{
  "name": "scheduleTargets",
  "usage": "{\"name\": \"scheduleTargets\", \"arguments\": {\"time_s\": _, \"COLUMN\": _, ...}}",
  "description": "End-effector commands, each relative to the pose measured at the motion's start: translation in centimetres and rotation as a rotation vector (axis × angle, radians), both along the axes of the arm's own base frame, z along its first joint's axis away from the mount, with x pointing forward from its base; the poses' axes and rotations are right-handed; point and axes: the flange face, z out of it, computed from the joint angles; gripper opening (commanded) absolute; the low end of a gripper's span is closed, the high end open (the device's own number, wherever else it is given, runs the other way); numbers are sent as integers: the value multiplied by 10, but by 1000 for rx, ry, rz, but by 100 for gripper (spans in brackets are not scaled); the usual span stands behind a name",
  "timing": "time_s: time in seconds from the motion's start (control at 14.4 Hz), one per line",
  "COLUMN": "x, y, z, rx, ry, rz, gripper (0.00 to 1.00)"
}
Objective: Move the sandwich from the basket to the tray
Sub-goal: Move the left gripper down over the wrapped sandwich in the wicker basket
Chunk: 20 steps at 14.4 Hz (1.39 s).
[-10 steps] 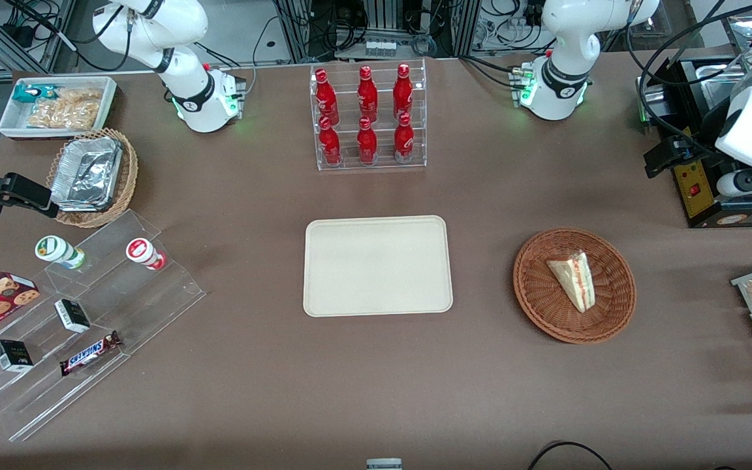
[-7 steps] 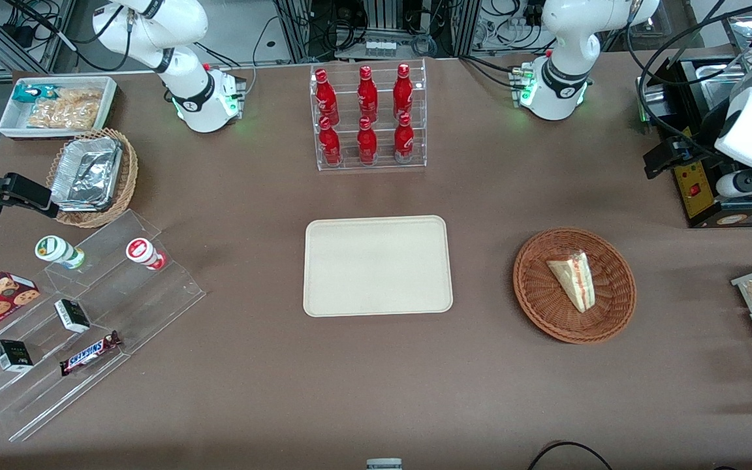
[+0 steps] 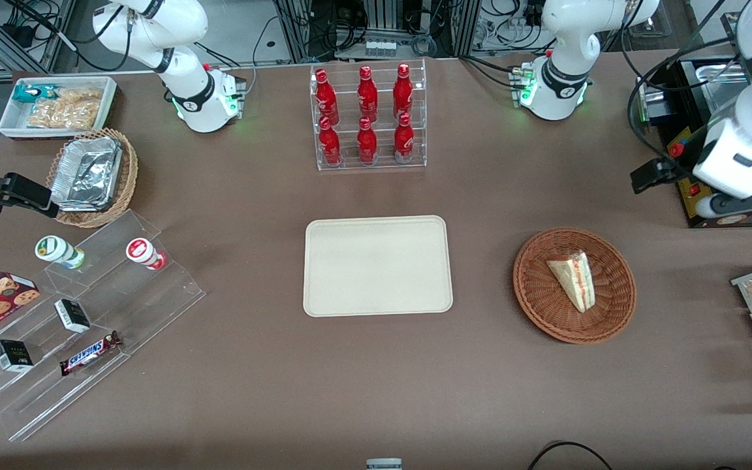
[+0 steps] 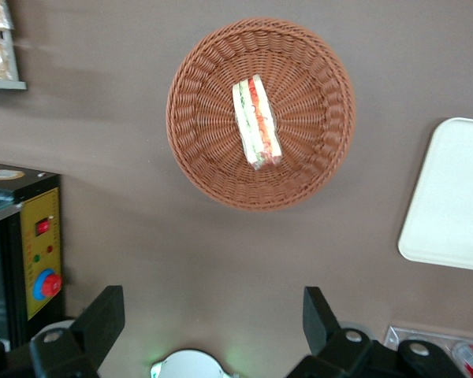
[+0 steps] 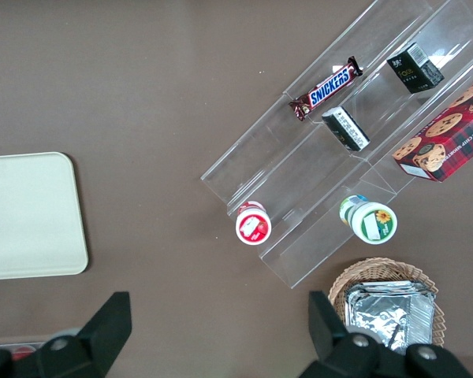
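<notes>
Left wrist view: gripper [image 4: 213,315] spread wide, empty, well short of the sandwich [image 4: 257,121] in the basket [image 4: 315,157]; soft, light bread, best pinched gently across its flat faces.

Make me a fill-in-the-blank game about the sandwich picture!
1. The sandwich lies in the round woven ____.
2. The cream tray has ____ on it.
3. The clear rack nearer the robot bases than the tray holds ____ red bottles.
4. The gripper is above the table, not touching the basket, and its fingers are ____.

Missing words: basket; nothing; six; open
</notes>
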Motion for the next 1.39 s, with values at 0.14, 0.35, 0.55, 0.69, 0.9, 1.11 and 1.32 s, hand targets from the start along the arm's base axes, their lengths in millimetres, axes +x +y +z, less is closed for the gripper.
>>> {"name": "scheduleTargets", "arguments": {"time_s": 0.14, "x": 1, "y": 8, "z": -108, "rx": -9, "ry": 8, "rz": 9, "gripper": 100}}
{"name": "scheduleTargets", "arguments": {"time_s": 0.35, "x": 2, "y": 7, "z": -171, "rx": -11, "ry": -8, "rz": 72, "gripper": 100}}
{"name": "scheduleTargets", "arguments": {"time_s": 0.55, "x": 7, "y": 6, "z": -208, "rx": -11, "ry": -17, "rz": 175, "gripper": 100}}
{"name": "scheduleTargets", "arguments": {"time_s": 0.69, "x": 13, "y": -6, "z": -229, "rx": 0, "ry": -18, "rz": 301, "gripper": 100}}
{"name": "scheduleTargets", "arguments": {"time_s": 0.9, "x": 20, "y": -11, "z": -256, "rx": 2, "ry": -34, "rz": 420, "gripper": 100}}
{"name": "scheduleTargets", "arguments": {"time_s": 1.11, "x": 26, "y": -16, "z": -280, "rx": -14, "ry": -43, "rz": 425, "gripper": 100}}
{"name": "scheduleTargets", "arguments": {"time_s": 1.32, "x": 28, "y": -17, "z": -308, "rx": -27, "ry": -48, "rz": 426, "gripper": 100}}
